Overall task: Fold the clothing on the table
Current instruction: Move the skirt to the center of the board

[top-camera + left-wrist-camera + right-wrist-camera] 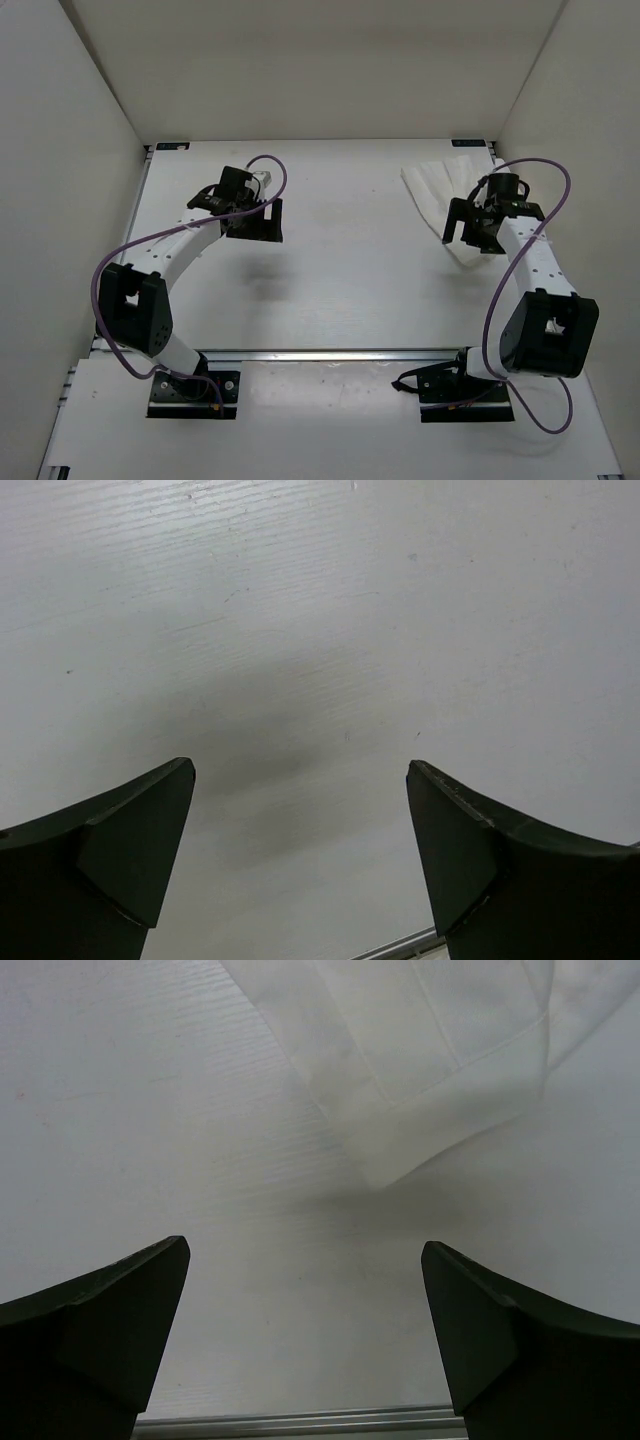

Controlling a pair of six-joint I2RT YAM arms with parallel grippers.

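The left fingers (110,850) stand spread wide and empty over bare counter (340,290), toward its far left. Only the white surface and their own shadow show between them in the left wrist view. From there the clothing (432,185) lies well apart, off to the right across the middle of the counter.

The clothing sits at the far right of the counter, a crumpled white piece. Its long axis seems to run from the far edge back toward the near side, slanting a little. The right wrist hangs over its middle and hides part of it.

The right fingers (110,1320) are likewise spread wide and grip nothing. In the right wrist view a corner of the fabric lies just ahead of them, nearer the finger on the right of that view, with bare counter directly between the tips.

The right arm is clearly the nearer. Any first grasp probably falls to it, reaching slightly forward to that corner, while the left arm would have to cross over to help.
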